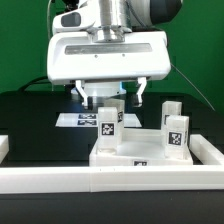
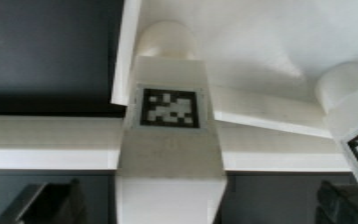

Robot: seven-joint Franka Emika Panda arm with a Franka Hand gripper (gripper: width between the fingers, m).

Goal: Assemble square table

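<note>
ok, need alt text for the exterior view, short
A robot arm's white pincer reaches down over a white tagged leg standing on the square white tabletop; it is open and does not grip the leg. A second tagged leg stands upright toward the exterior view's right, with the marker board flat on the black table behind.

The black table (image 1: 25, 115) carries the square slab (image 1: 140, 152), marker board (image 1: 78, 119) and border rail (image 1: 110, 181)

Ext. cam low, front-on, close to table slab (image 1: 125, 150); wrist cam angled down, v. close; shared: tagged leg (image 1: 108, 121).
</note>
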